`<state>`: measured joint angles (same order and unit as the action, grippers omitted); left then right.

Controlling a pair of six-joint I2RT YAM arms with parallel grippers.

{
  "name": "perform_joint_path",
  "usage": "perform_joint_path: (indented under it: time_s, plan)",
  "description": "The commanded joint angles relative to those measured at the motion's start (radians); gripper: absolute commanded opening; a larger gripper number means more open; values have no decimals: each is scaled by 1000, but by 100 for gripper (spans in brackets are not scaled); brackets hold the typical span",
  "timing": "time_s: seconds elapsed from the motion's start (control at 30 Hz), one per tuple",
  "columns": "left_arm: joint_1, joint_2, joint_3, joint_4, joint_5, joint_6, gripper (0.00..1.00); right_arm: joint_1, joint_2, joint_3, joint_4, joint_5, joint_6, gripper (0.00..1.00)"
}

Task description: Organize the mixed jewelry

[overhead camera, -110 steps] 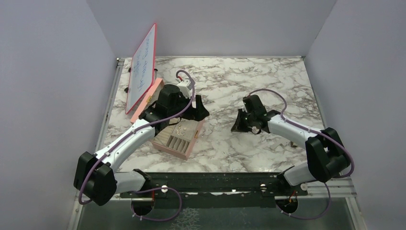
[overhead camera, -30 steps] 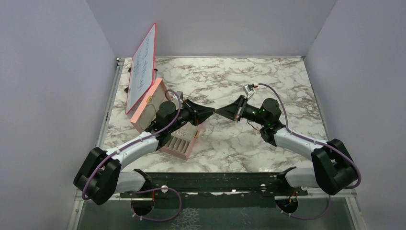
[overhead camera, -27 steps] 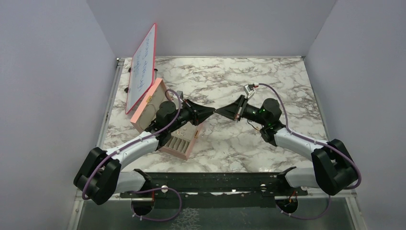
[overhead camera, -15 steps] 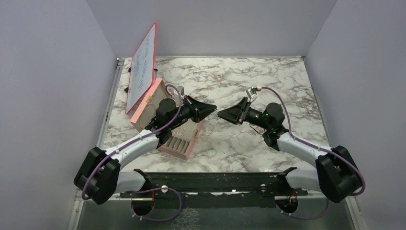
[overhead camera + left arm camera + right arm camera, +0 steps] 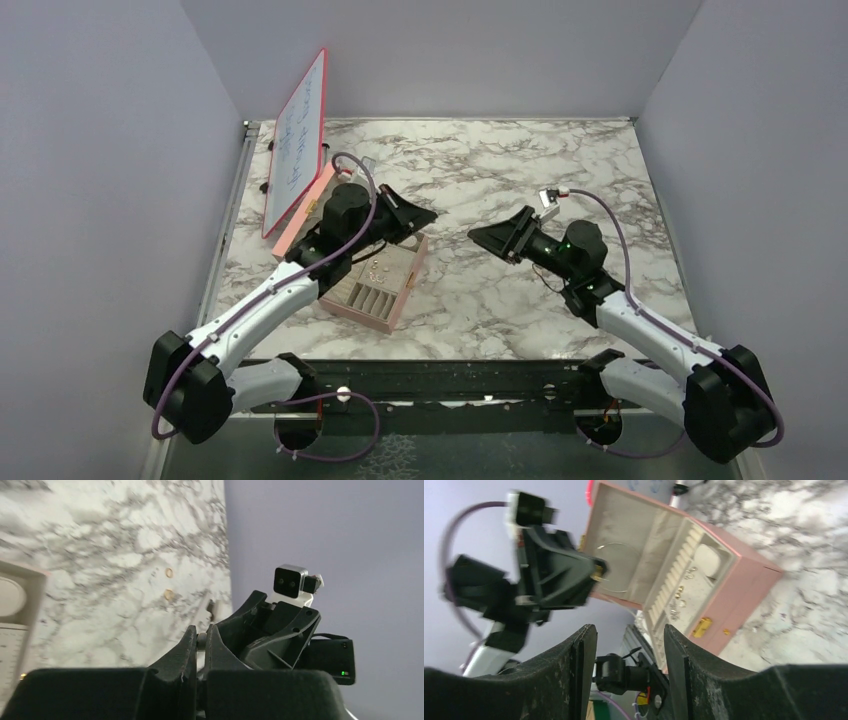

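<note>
Observed: left end effector point(image 5: 201, 641) pressed together, apparently pinching a thin hoop point(image 5: 597, 573); right end effector point(image 5: 629, 630) spread, empty. Gold studs point(image 5: 680, 594) lie in the pink box point(image 5: 400, 295); two rings point(image 5: 169, 572) are left on the worktop point(image 5: 500, 160). The pinch is best kept until the hoop is lowered into a compartment.

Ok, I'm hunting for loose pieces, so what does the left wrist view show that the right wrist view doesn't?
Only the left wrist view: a gold ring and another gold piece lying loose on the marble table. Only the right wrist view: the pink box with its lid raised, small gold bits in a beige compartment, and what looks like a thin hoop at the left gripper tip. Both: that gripper's jaws shut, the marble, and part of the box's beige interior.
</note>
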<state>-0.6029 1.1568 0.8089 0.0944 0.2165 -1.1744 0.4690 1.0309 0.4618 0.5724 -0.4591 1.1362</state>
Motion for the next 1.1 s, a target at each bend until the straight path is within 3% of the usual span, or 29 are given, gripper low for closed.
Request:
perform_joint_path:
  time_s: [0.0, 0.17, 0.37, 0.7, 1.07]
  plan:
    - [-3, -21, 145, -373, -204, 341, 1, -6, -8, 38, -228, 85, -122, 56]
    - [-1, 48, 255, -559, -275, 540, 2, -7, 8, 17, -295, 103, -181, 55]
    - [2, 132, 273, -677, -350, 642, 3, -6, 114, 5, -324, 62, -235, 52]
    - [24, 218, 263, -713, -313, 688, 3, 8, 340, -2, -268, -53, -216, 44]
    - [26, 224, 246, -756, -279, 699, 3, 42, 455, 55, -364, -3, -292, 42]
